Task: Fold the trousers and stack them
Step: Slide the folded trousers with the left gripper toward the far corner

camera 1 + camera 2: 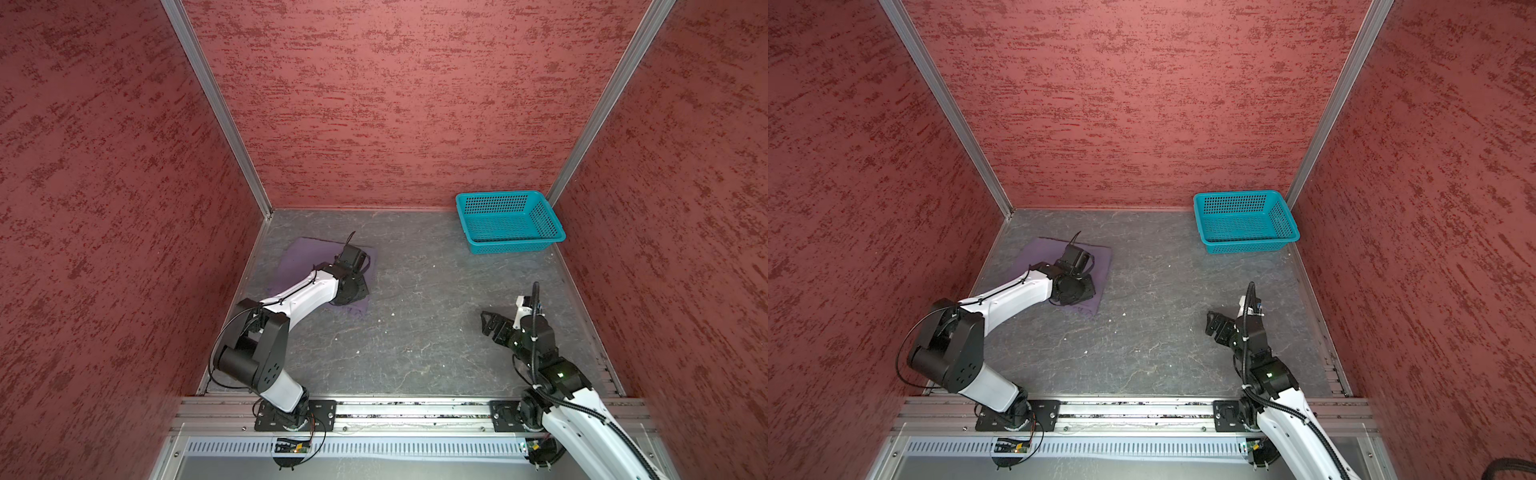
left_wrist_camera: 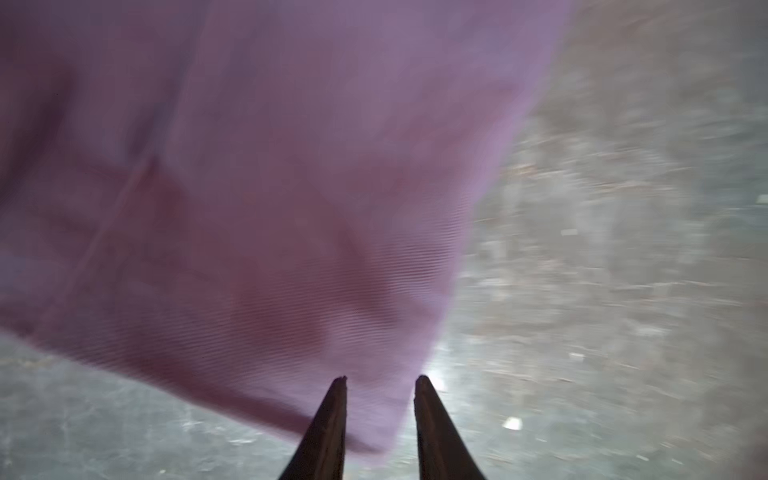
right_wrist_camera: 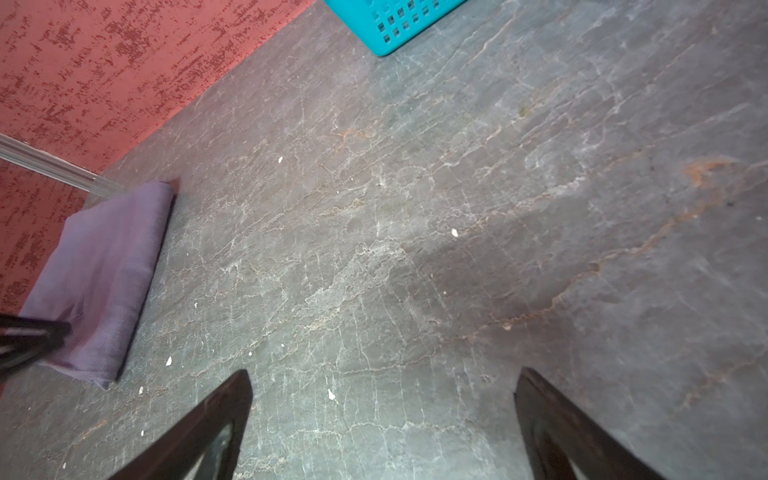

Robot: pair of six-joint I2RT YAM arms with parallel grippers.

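So the trousers [image 1: 299,257] are sitting folded up into a compact purple square on the grey table [image 1: 415,340]. They're over at the far left, close to the red left wall [image 1: 124,208]. In both top views the left arm [image 1: 1013,295] is reaching out over that bundle [image 1: 1042,253] and covering its near right part, so the gripper itself is mostly hiding under the wrist there.

The left wrist view is coming through pretty blurry. The left gripper [image 2: 381,379] is showing two dark fingertips a little way apart, and a corner of the purple cloth [image 2: 291,187] is showing in the gap between them. Honestly I can't tell whether it's pinching the cloth or just hovering above it.

The right gripper [image 3: 382,374] is hanging over bare table at the near right, well apart from the trousers [image 3: 104,270]. Its jaws are spreading wide and gripping nothing. In a top view it's pointing toward the left side [image 1: 490,322].

The teal basket [image 1: 511,246] is sitting in the far right corner, near the back wall, well apart from both grippers
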